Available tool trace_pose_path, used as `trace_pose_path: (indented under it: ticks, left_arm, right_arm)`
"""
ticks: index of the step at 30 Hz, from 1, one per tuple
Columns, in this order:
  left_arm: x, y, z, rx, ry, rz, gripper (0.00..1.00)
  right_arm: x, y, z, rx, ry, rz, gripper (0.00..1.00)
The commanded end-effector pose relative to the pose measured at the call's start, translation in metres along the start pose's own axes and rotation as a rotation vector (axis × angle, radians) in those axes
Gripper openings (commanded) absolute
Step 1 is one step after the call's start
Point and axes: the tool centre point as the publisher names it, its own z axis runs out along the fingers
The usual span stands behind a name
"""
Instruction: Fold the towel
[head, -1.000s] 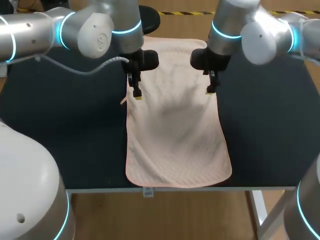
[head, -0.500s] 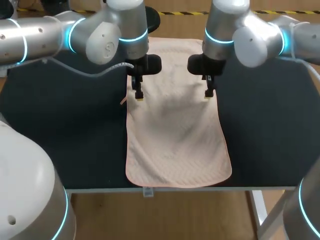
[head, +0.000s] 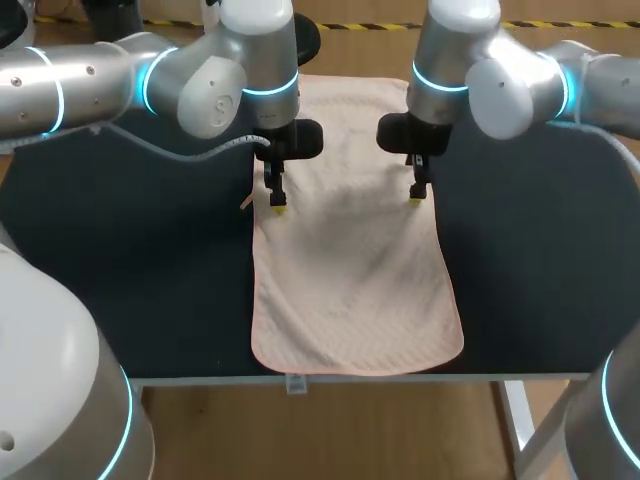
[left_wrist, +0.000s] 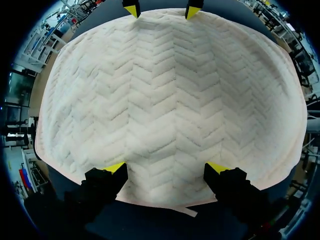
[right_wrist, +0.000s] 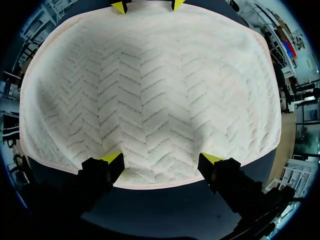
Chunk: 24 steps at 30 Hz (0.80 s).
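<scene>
A pale cream towel (head: 350, 270) with a zigzag weave lies flat and lengthwise on the black table (head: 120, 270), running from the far edge to the front edge. My left gripper (head: 277, 200) hangs open just over the towel's left edge, about halfway along it. My right gripper (head: 417, 192) hangs open over the right edge, level with the left one. In the left wrist view the open gripper (left_wrist: 166, 168) straddles the towel's (left_wrist: 170, 95) hem, with the other arm's yellow tips (left_wrist: 160, 9) across the cloth. The right wrist view mirrors this: gripper (right_wrist: 161, 159) open over the towel (right_wrist: 150, 85).
A small loop tag (head: 246, 202) sticks out from the towel's left edge beside my left gripper. A label (head: 295, 383) hangs over the table's front edge. Bare black tabletop lies to both sides of the towel.
Both grippers have come a little nearer the front and lower toward the towel's edges. The towel has not moved.
</scene>
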Motion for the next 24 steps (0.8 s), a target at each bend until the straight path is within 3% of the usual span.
trace_pose_path:
  ticks: [1,15,16,17,18,19,24]
  left_arm:
    - [-0.007,-0.003,0.012,-0.003,0.020,0.001,1.00]
    - [-0.006,-0.001,0.026,-0.002,0.039,-0.005,1.00]
    - [-0.006,-0.001,0.026,-0.003,0.040,-0.005,0.96]
    - [-0.006,-0.001,0.027,-0.003,0.041,-0.006,0.46]
    - [-0.006,-0.001,0.027,-0.009,0.042,-0.014,0.17]
    - [-0.006,-0.001,0.028,-0.007,0.042,-0.016,0.00]
    - [-0.006,0.001,0.027,-0.003,0.044,-0.029,0.00]
  right_arm:
    - [-0.006,0.001,0.007,0.004,0.014,-0.001,1.00]
    - [-0.003,0.000,0.012,0.016,0.043,0.001,1.00]
    - [-0.003,0.000,0.013,0.016,0.044,0.001,0.98]
    - [-0.002,0.000,0.013,0.016,0.044,0.000,0.43]
    - [-0.002,0.000,0.013,0.018,0.044,0.000,0.00]
    - [-0.002,0.000,0.013,0.017,0.043,0.000,0.00]
    - [-0.001,-0.002,0.012,0.016,0.041,0.004,0.00]
